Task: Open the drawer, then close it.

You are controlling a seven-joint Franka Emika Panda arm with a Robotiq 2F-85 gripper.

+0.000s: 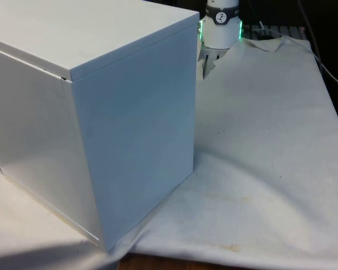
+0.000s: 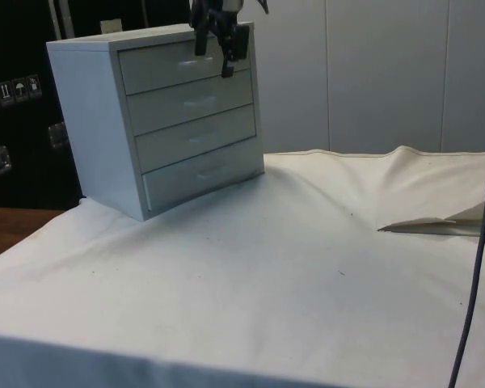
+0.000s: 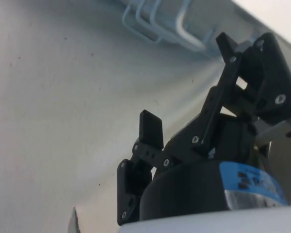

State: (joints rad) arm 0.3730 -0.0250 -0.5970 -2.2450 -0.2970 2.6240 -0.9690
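Observation:
A white chest of drawers (image 2: 113, 121) stands on the cloth. In the side view its four drawer fronts all sit flush, each with a small white handle. The front view has its plain back and side (image 1: 135, 129). My black gripper (image 2: 218, 52) hangs in front of the top drawer (image 2: 178, 65), by that drawer's right end and close to its face. Its fingers are apart, so it is open with nothing between them. In the wrist view the gripper (image 3: 189, 82) points towards the row of pale wire handles (image 3: 160, 24).
The white cloth (image 2: 267, 267) is rumpled, with a raised fold (image 2: 436, 222) on the side view's right. A dark cable (image 2: 477, 242) hangs down at that edge. The chest takes up the front view's left half.

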